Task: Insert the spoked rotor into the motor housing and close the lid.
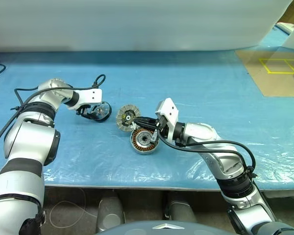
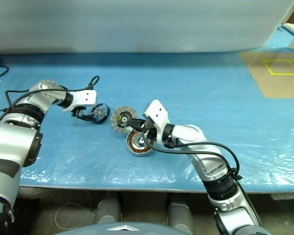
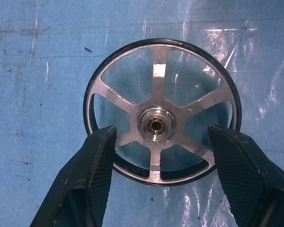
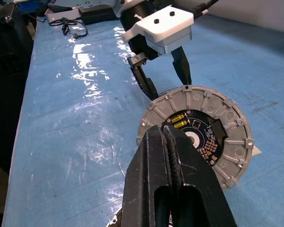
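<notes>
Rotor time, and your left gripper (image 3: pixel 161 142) is right over the spoked rotor (image 3: pixel 162 111), which lies flat on the blue table cover (image 1: pixel 196 88). From the left wrist view, the two black fingers (image 3: pixel 92 165) stand apart, one on each side of the wheel, overlapping its dark rim from above. Whether the tips touch the rim, you cannot tell from here. The silver spokes and the central hub sit plainly between the fingers, nothing clamped on them yet.

Look at the head views: that rotor (image 1: pixel 102 111) lies to the left of the other two parts, near them but apart from both.

Your right gripper (image 4: pixel 173 156) is shut tight, fingers pressed together with nothing between them. It hangs just over the lid (image 4: pixel 195 135), which lies with its black-and-yellow face up, ribbed rim all around. In the head views the lid (image 1: pixel 127 118) sits in the middle of the table, and the motor housing (image 1: pixel 145 141) lies just beside it on the near side, copper windings showing, open face up. The right gripper (image 1: pixel 138 122) pokes in over the spot where the lid and housing meet.

Across the lid, in the right wrist view, you can see the left gripper (image 4: pixel 163 78) pointing down at the table, fingers spread.
</notes>
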Tool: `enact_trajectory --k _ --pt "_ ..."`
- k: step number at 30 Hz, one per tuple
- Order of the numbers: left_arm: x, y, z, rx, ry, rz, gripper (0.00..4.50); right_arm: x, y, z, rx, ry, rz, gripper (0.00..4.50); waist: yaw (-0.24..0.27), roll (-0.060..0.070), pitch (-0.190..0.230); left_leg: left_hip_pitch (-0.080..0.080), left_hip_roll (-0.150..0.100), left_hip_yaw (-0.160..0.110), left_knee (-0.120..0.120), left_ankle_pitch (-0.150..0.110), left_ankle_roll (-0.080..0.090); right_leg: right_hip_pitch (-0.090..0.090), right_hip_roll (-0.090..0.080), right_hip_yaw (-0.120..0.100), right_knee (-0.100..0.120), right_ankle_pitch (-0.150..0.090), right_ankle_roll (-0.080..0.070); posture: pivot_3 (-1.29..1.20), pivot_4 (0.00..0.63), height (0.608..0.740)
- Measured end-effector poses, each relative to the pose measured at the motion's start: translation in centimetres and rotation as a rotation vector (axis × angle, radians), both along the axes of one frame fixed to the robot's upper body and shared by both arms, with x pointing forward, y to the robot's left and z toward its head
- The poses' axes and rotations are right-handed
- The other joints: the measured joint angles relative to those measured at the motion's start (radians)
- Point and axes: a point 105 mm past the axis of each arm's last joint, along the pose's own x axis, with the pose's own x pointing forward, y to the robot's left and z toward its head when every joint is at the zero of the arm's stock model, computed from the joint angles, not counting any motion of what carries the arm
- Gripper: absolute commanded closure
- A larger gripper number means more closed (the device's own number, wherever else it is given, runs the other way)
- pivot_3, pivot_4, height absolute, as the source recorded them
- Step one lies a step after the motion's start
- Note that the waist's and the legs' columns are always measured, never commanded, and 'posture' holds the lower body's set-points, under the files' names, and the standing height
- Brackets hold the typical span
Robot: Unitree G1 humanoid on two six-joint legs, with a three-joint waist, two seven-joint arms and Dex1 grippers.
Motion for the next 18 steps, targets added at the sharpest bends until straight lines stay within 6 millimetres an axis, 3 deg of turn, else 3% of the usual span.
enact_trajectory --k 2,3,18 --pt "0.03 -0.43 -0.08 -0.016 0.007 -0.002 2.87 0.01 -0.01 0.0 -0.001 0.0 0.0 4.5 0.0 0.0 0.0 0.0 0.0 0.0 0.0 0.0 0.0 0.0 0.0 0.0 0.0 0.0 0.0 0.0 0.15 0.74" --pt "0.05 -0.52 -0.03 -0.029 0.011 0.004 2.99 0.01 -0.03 -0.01 -0.001 -0.001 -0.001 4.5 0.0 0.0 0.0 0.0 0.0 0.0 0.0 0.0 0.0 0.0 0.0 0.0 0.0 0.0 0.0 0.0 0.15 0.74" --pt "-0.57 -1.15 0.5 -0.139 0.08 -0.005 3.0 0.19 -0.37 0.07 -0.005 -0.01 -0.012 4.5 0.0 0.0 0.0 0.0 0.0 0.0 0.0 0.0 0.0 0.0 0.0 0.0 0.0 0.0 0.0 0.0 0.15 0.74"
